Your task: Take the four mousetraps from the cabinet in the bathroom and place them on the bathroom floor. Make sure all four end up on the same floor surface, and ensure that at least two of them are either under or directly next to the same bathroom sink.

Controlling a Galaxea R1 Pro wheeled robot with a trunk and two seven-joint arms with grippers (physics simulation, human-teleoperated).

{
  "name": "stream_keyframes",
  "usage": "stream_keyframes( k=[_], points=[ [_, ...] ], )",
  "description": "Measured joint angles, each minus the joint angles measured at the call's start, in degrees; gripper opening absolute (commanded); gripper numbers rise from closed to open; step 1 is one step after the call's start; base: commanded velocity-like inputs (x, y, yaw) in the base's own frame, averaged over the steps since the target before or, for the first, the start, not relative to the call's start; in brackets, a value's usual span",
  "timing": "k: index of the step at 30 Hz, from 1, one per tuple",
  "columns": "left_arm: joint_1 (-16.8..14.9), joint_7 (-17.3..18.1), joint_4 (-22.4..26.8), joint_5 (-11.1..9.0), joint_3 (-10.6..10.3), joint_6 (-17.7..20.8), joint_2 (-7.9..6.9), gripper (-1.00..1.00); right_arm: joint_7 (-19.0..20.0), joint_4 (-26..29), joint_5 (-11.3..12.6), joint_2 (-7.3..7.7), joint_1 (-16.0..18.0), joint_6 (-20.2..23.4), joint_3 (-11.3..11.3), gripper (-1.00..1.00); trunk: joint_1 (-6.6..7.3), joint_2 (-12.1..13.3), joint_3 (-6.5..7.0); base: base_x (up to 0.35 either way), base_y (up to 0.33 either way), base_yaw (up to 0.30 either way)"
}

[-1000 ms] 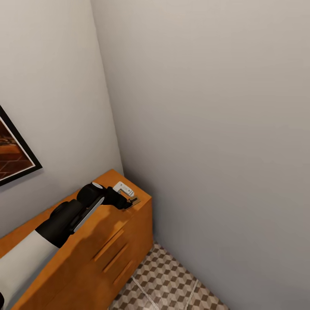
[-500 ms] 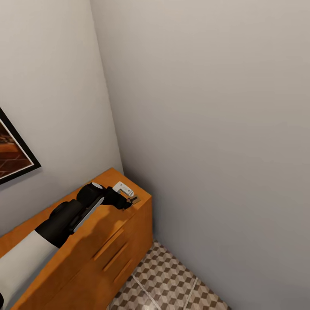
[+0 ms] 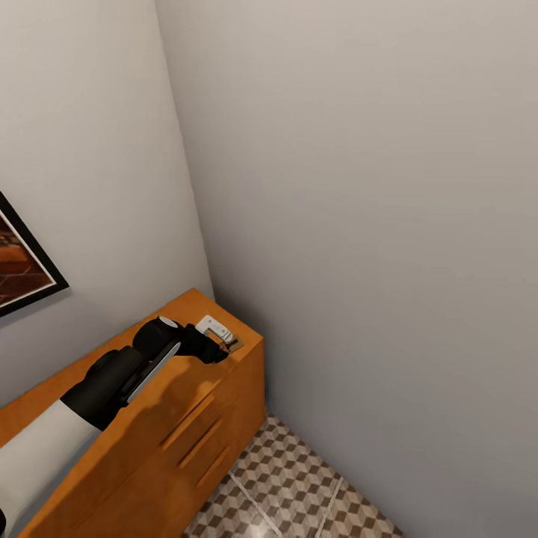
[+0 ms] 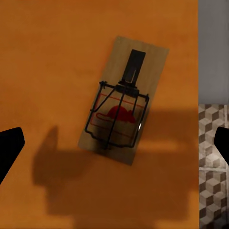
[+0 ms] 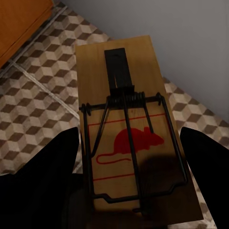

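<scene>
One mousetrap (image 4: 124, 102), a tan board with black wire and a red mouse print, lies flat on the orange cabinet (image 4: 52, 52) top near its end edge. My left gripper (image 4: 117, 145) hovers over it, open, its dark fingertips (image 4: 9, 148) far apart on either side. In the head view the left gripper (image 3: 224, 348) hangs over the cabinet's (image 3: 179, 418) far corner by the wall. My right gripper (image 5: 129, 171) is shut on a second mousetrap (image 5: 126, 119), held flat above the cube-patterned bathroom floor (image 5: 38, 95). The bathroom sink is out of view.
Grey walls (image 3: 359, 224) meet in a corner right behind the cabinet's end. A framed picture (image 3: 22, 269) hangs on the left wall. Drawer handles (image 3: 198, 441) line the cabinet front. Patterned floor (image 3: 291, 486) runs between cabinet and wall.
The head view has drifted slightly, so the cabinet sits a little higher in the picture. My left arm stays over the cabinet's corner, almost where it was.
</scene>
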State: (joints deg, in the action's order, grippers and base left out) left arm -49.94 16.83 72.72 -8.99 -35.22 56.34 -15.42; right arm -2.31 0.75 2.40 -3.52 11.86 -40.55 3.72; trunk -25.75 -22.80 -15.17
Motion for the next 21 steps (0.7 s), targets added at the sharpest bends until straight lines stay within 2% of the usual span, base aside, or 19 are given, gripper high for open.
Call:
stream_keyframes(
  k=[21],
  points=[
    [0.01,0.01,1.35,0.18,0.2,-0.09,0.04,1.0,0.0,0.0,0.0,-0.06,0.0,0.02,0.0,-1.0,0.0,0.0,-1.14,0.0,0.0,0.0]
  ],
)
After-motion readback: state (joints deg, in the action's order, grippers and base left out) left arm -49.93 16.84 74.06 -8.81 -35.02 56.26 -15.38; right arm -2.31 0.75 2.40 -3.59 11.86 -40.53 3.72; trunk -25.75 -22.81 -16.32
